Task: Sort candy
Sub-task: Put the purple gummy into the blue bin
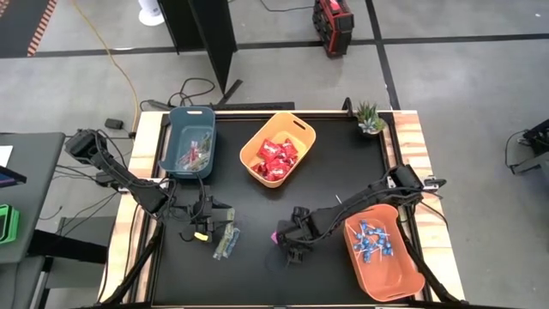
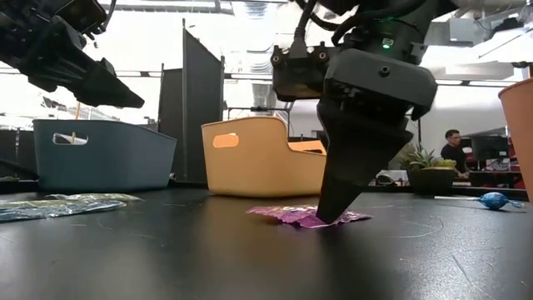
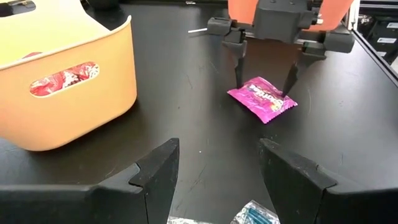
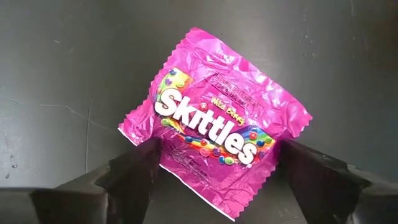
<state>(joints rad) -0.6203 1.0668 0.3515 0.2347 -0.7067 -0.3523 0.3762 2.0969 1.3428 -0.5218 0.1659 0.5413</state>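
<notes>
Right gripper (image 3: 266,87) stands spread, fingertips down astride the pink packet (image 4: 214,121); left gripper (image 3: 217,180) hovers apart, empty, facing it.

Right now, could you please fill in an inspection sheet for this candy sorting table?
Surface: black tabletop with wooden side edges.
Job's things: pink packet flat on the table; red packets in the yellow bin; blue lollipops in the orange bin; thin stick packets in the blue bin and a few loose ones near the front.
Clutter: small potted plant at a back corner.
Grippers: right gripper open, fingers straddling the pink packet; left gripper open above the loose stick packets.
Cables: cords on the floor behind the table.
Surroundings: black panel; a person far behind.
</notes>
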